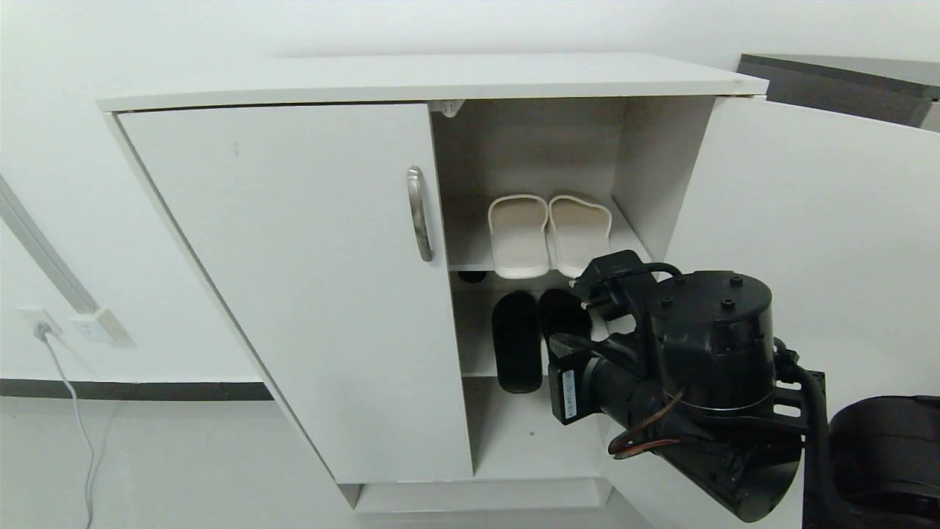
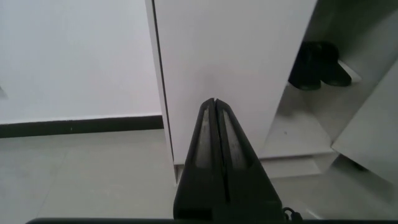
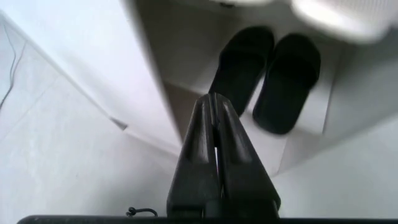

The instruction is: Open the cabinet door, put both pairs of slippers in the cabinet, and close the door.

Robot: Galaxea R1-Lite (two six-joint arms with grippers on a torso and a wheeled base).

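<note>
The white cabinet (image 1: 433,77) has its right door (image 1: 822,220) swung open and its left door (image 1: 294,279) closed. A pair of white slippers (image 1: 549,235) lies on the upper shelf. A pair of black slippers (image 1: 540,338) lies on the shelf below. My right gripper (image 3: 215,98) is shut and empty, held just in front of the opening and pointing at the black slippers (image 3: 267,74), with the white slippers (image 3: 329,15) above. My left gripper (image 2: 214,102) is shut and empty, low before the closed left door (image 2: 230,56); the black slippers (image 2: 320,65) lie beyond it.
The open door stands close beside my right arm (image 1: 698,367). The left door carries a metal handle (image 1: 418,213). A wall socket with a hanging cable (image 1: 44,330) sits at the far left. Bare floor (image 1: 147,463) lies in front of the cabinet.
</note>
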